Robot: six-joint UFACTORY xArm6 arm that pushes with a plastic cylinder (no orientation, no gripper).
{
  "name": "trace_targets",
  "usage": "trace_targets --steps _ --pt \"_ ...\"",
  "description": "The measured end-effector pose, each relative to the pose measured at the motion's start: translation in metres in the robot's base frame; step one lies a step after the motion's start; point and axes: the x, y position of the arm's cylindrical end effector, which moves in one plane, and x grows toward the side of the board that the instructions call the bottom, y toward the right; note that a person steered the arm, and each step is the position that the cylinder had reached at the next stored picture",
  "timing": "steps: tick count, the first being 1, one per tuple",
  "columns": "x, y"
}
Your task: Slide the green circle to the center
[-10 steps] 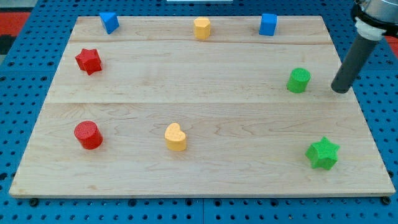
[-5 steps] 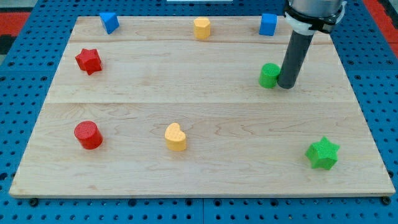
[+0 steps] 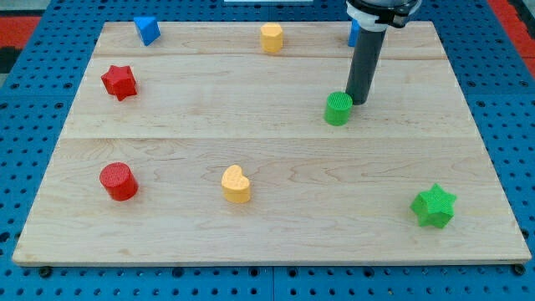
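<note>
- In the camera view, a pale wooden board is seen lying on a blue perforated table.
- My tip is placed at the upper right edge of the green circle, touching it or just beside it; which of the two cannot be told.
- No pincer is carried by the arm, so no jaw state can be given; only the straight dark rod is shown, coming down from the view's top.
- The green circle is found right of the board's middle, slightly above the mid-height, and well apart from every other block.
- A blue block at the board's top edge is largely hidden behind the rod, so its shape cannot be made out.
- A yellow hexagonal block is set at the top edge near the middle, and a blue wedge-like block at the top left.
- A red star is placed near the left edge, below the blue wedge-like block.
- A red circle is seen at the lower left, and a yellow heart to its right.
- A green star is located near the lower right corner, well below the green circle.
</note>
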Motion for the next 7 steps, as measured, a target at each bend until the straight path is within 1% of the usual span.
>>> trace_targets --steps 1,2,3,5,6,7 --pt "0.024 0.006" --pt "0.045 -0.012" --pt "0.050 -0.042" --pt "0.050 -0.039" --pt "0.049 -0.023" --pt "0.046 -0.022"
